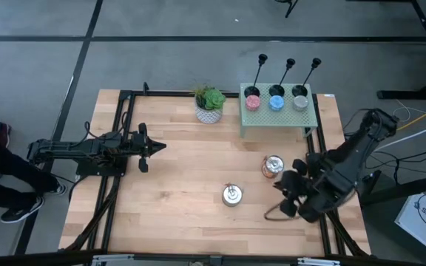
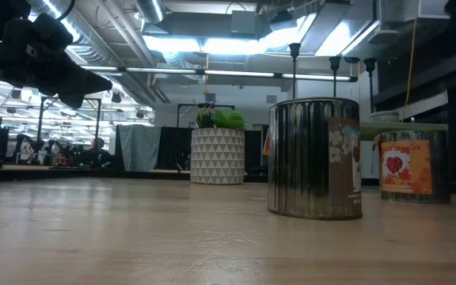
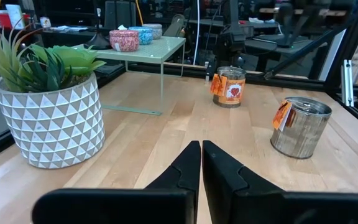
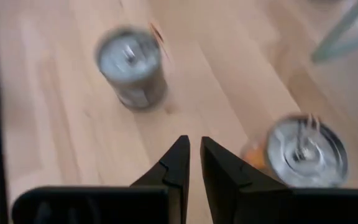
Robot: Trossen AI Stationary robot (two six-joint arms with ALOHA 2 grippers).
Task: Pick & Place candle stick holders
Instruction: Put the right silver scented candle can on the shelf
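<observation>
Hovering empty with fingers nearly closed, the right pincer (image 1: 293,193) is sitting nearer the upright candle stick holders (image 1: 288,68), standing far beyond it.

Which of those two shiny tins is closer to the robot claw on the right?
The tin with the orange label, standing just in front of the green shelf. The right gripper hovers beside it; the plain silver tin sits farther toward the table's middle.

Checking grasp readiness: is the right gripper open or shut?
Shut and empty. The right gripper shows its fingers nearly touching with nothing between them, above bare wood between the two silver tins.
</observation>
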